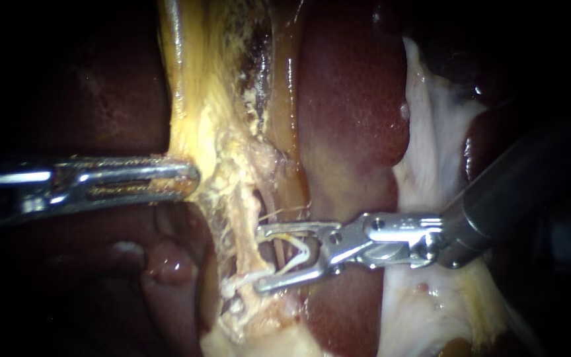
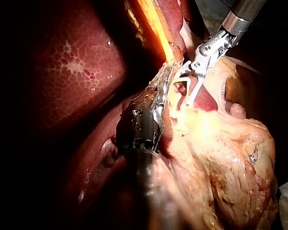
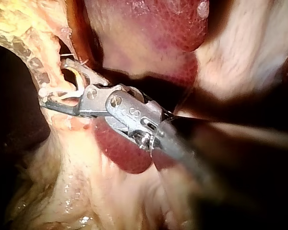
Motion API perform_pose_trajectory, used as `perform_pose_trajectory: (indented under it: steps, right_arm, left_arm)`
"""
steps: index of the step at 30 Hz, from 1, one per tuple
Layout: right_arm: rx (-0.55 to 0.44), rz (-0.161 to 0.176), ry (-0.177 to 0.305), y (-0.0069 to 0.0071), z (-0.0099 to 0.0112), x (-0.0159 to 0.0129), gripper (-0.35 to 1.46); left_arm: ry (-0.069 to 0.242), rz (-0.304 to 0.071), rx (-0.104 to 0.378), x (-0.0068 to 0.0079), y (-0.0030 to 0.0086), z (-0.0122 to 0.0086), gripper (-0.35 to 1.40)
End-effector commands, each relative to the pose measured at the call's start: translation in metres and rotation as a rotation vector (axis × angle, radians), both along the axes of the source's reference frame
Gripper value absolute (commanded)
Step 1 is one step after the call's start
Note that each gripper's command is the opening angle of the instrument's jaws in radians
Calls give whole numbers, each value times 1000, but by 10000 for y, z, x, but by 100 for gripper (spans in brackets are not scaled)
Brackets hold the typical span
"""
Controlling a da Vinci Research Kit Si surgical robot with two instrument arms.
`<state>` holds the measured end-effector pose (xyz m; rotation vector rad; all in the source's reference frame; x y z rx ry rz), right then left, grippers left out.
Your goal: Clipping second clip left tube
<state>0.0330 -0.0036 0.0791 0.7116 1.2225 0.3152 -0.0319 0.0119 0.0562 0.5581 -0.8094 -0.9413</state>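
Observation:
My right instrument (image 1: 260, 258) comes in from the right. Its jaws stand wide apart with a white clip (image 1: 301, 254) seated between them. A thin tan tube (image 1: 277, 248) runs by the jaw tips, just outside the clip's open mouth. A white strand lies at the lower jaw's tip; I cannot tell whether it is another clip. My left instrument (image 1: 191, 178) has its jaws shut on the yellowish tissue (image 1: 199, 106) and holds it to the left. In the right wrist view the jaws (image 3: 55, 84) straddle the stringy tissue with the clip (image 3: 62, 95) showing. The left wrist view shows both instruments (image 2: 161, 93) (image 2: 189, 84) close together.
Dark red liver (image 1: 351, 112) lies behind the tube and under my right instrument's shaft. Pale white membrane (image 1: 431, 139) hangs at the right. Fatty yellow tissue (image 2: 230, 158) bulges beside the left instrument. Frayed strands (image 1: 246, 198) surround the tube.

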Motion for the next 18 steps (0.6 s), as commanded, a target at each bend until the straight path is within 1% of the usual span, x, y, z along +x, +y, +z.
perform_pose_trajectory:
  steps: [1, 7, 9, 11, 18]
  right_arm:
    - [13, 0, 16, -1, -2, 2, 58]
    - [71, -17, 64, -7, -8, 11, 56]
    - [69, -31, 72, -9, -8, 15, 56]
    - [75, -34, 82, -12, -8, 19, 56]
    - [83, -44, 90, -17, -2, 38, 55]
  left_arm:
    - [0, 0, 0, 0, 0, 0, -35]
    - [0, 0, 0, 0, 0, 0, -35]
    - [0, 0, 0, 0, 0, 0, -35]
    - [0, 1, 0, 0, 0, 0, -35]
    - [-1, 2, -1, 3, 3, 8, -35]
